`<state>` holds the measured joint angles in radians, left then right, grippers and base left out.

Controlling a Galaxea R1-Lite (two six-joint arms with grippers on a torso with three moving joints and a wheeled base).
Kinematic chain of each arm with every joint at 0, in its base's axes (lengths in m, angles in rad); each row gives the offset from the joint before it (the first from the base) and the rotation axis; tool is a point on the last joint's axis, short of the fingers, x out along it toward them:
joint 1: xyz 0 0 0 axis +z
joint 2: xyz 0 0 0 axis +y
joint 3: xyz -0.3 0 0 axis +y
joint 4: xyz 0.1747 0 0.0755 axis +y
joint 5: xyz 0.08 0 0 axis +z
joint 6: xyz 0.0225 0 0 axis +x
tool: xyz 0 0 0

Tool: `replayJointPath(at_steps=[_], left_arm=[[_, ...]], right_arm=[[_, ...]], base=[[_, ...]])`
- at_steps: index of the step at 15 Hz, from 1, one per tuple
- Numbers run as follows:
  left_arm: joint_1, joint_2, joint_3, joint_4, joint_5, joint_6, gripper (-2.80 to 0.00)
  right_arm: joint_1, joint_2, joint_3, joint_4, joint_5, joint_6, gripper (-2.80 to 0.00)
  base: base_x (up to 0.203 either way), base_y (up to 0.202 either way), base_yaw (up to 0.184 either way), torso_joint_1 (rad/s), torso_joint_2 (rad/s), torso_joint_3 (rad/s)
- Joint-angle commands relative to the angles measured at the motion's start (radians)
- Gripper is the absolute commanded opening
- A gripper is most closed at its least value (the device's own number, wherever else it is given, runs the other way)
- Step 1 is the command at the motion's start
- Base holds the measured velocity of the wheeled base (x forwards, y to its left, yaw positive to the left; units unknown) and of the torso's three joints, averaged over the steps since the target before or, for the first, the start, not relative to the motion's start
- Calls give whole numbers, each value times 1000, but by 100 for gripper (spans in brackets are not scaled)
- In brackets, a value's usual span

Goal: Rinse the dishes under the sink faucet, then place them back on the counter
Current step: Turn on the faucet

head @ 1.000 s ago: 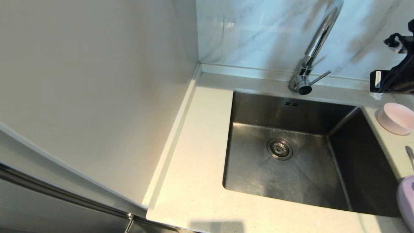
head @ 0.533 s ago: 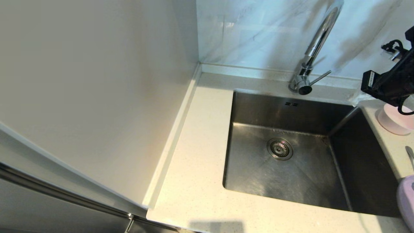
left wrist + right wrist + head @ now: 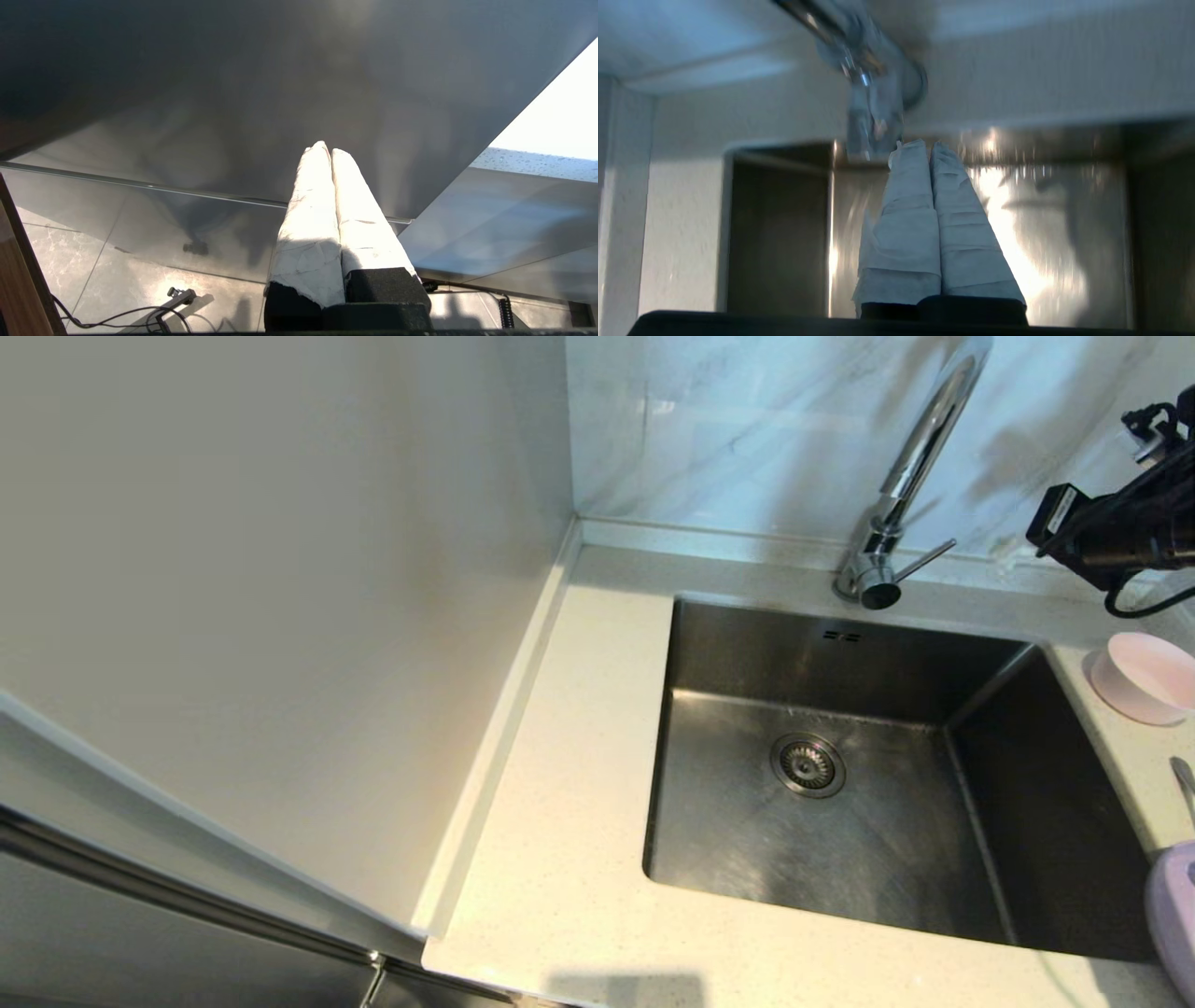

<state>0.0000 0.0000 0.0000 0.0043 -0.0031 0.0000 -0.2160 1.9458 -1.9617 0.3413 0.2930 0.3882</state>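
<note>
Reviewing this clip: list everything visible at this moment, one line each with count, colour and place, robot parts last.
sink: 1, brushed steel, set in the counter; nothing in it but its drain strainer.
faucet: 1, chrome, behind the sink, side lever at its base.
counter: 1, cream speckled, around the sink.
bowl: 1, pale pink, on the counter right of the sink.
spoon: 1, metal, right edge, only partly in view.
plate: 1, lilac, lower right edge, cut off.
right gripper: shut, empty, near the faucet.
left gripper: shut, empty, away from the sink.
</note>
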Motion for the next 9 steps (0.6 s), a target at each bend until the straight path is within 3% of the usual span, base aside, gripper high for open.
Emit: replayJointPath(at_steps=[1, 3, 6, 9], left_arm=[[0, 0, 0, 0, 0, 0, -280], [0, 0, 0, 0, 0, 0, -280], [0, 0, 0, 0, 0, 0, -280], [0, 0, 0, 0, 0, 0, -280]], right_arm=[[0, 13, -1, -121, -1, -2, -280], [0, 17, -1, -201, 2, -28, -280], [1, 51, 3, -210, 6, -131, -280], [3, 83, -2, -211, 11, -137, -280]], base=[[0, 0, 0, 0, 0, 0], [0, 0, 0, 0, 0, 0], [0, 0, 0, 0, 0, 0], [0, 0, 0, 0, 0, 0]])
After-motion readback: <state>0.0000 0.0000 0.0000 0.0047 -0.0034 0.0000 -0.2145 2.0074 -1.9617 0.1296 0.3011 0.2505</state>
